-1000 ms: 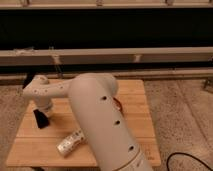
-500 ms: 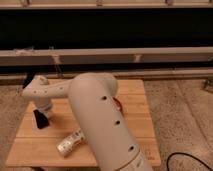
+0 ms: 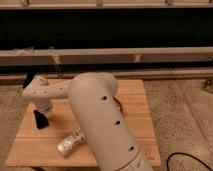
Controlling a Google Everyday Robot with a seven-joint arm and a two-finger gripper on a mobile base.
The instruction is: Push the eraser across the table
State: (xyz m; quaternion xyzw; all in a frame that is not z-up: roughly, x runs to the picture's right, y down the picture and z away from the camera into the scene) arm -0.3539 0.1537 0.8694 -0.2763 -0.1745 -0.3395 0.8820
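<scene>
The gripper (image 3: pixel 41 119) is hanging low over the table (image 3: pixel 137 112) near its left edge, its dark tip hiding the eraser; finger state cannot be told. A whitish oblong object (image 3: pixel 70 142) is lying toward the front edge.

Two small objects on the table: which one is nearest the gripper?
The eraser, the small black block on the table's left side, directly under the gripper. The whitish bumpy oblong lies farther toward the front edge.

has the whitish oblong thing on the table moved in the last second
No. The whitish oblong object lies at the same spot near the table's front edge. The hand hangs at the table's left side.
</scene>
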